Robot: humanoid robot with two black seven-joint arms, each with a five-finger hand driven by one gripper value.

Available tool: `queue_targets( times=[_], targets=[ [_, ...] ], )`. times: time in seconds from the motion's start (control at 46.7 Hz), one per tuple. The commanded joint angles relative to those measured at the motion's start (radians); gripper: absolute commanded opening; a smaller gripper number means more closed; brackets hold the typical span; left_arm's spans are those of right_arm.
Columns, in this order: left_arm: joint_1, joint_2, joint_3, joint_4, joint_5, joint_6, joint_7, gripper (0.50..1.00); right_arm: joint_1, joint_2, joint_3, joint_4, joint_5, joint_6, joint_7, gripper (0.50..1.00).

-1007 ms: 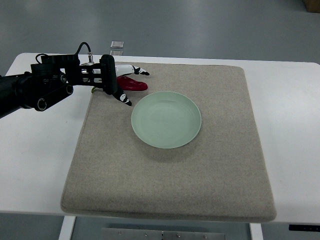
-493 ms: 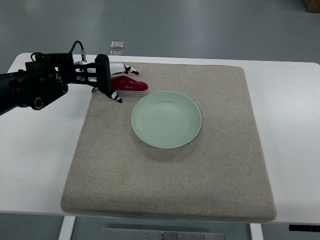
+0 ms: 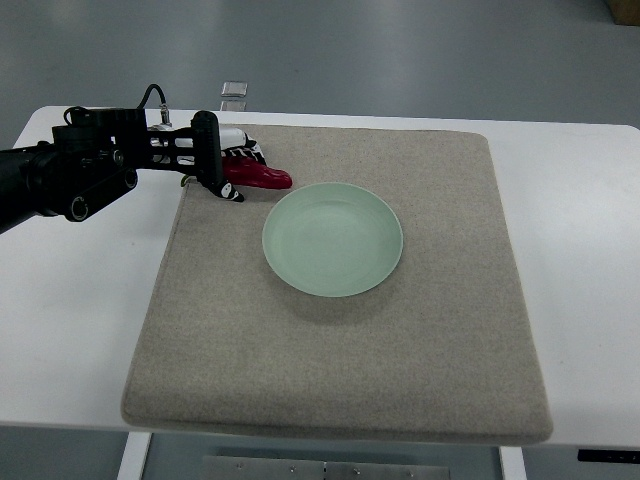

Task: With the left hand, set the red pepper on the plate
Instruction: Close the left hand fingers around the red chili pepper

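Observation:
The red pepper (image 3: 262,177) lies on the mat just left of and beyond the pale green plate (image 3: 333,240), which holds nothing. My left hand (image 3: 233,170) comes in from the left on a black arm and sits over the pepper's left end. Its fingers are curled down around the pepper, with the thumb on the near side; the pepper's right end sticks out toward the plate. The pepper's left part is hidden by the hand. The right arm is out of view.
A beige felt mat (image 3: 400,360) covers most of the white table (image 3: 580,250). A small clear block (image 3: 234,90) sits at the table's far edge, behind the hand.
The left hand's fingers, spread over the pepper before, have closed down on it. The hand shifted slightly left. The pepper has turned a little; the plate has not moved.

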Motion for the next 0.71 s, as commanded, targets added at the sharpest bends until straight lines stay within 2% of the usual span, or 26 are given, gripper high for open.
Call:
queue_targets(
  times=[0.0,0.171,0.214,0.257,0.685],
  targets=[
    [0.000,-0.003,0.000,0.002,-0.003,0.004,0.000,0.636,0.000,0.000,0.000,-0.001,0.000,0.000,0.000,0.928],
    [0.000,-0.003,0.000,0.002,0.000,0.035,0.000,0.583,0.000,0.000,0.000,-0.001,0.000,0.000,0.000,0.928],
    [0.000,-0.003,0.000,0.002,-0.001,0.035,0.000,0.532,0.000,0.000,0.000,0.001,0.000,0.000,0.000,0.928],
    [0.000,-0.003,0.000,0.002,-0.001,0.035,0.002,0.501,0.000,0.000,0.000,-0.001,0.000,0.000,0.000,0.930],
    [-0.006,0.000,-0.013,0.011,-0.018,0.038,0.002,0.500,0.000,0.000,0.000,0.001,0.000,0.000,0.000,0.928]
  ],
)
